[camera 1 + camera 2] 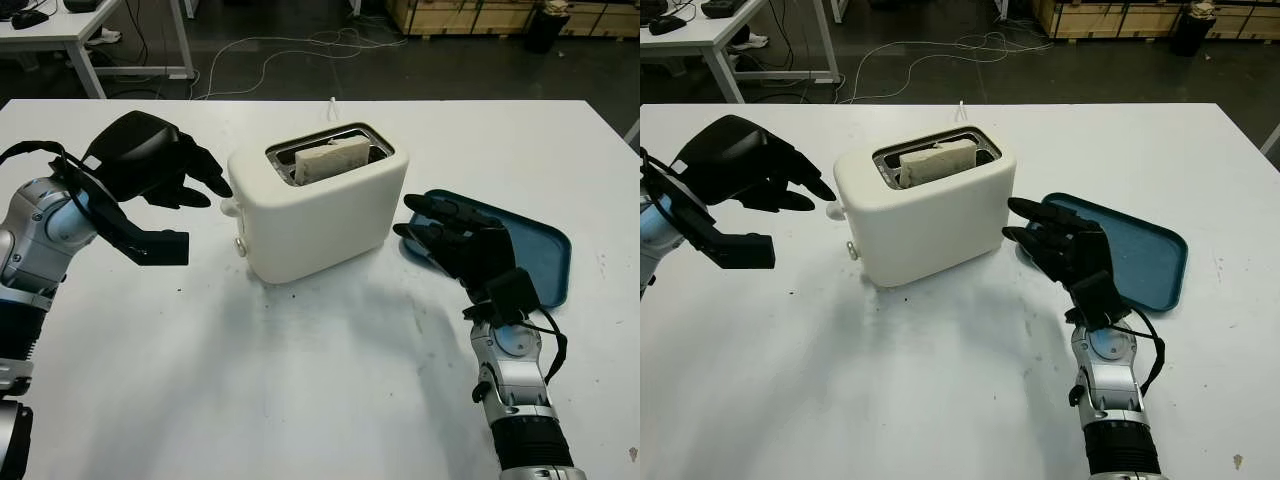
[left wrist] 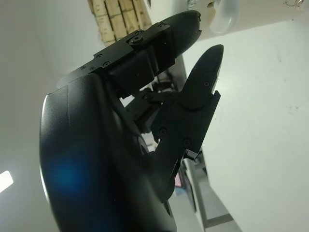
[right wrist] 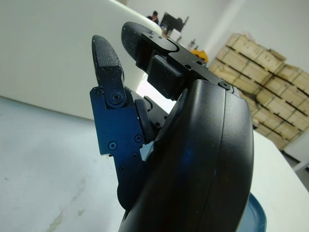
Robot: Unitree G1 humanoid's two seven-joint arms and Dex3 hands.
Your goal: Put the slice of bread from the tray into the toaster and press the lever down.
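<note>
A white toaster (image 1: 320, 215) stands mid-table with a slice of bread (image 1: 330, 160) upright in its slot. Its white lever knob (image 1: 230, 208) sticks out of the left end, raised. My left hand (image 1: 190, 182) hovers open just left of the toaster, its fingertips close above the knob (image 2: 219, 19) and apart from it. My right hand (image 1: 450, 235) is open to the right of the toaster, over the near-left edge of the blue tray (image 1: 540, 262), which carries nothing. The toaster wall (image 3: 48, 58) stands close in front of the right hand's fingers (image 3: 108, 63).
The white table (image 1: 300, 380) stretches wide in front of the toaster. A thin white cord (image 1: 331, 105) leaves the toaster's back. Beyond the far edge are a desk (image 1: 60, 30), floor cables (image 1: 300, 45) and wooden crates (image 1: 470, 15).
</note>
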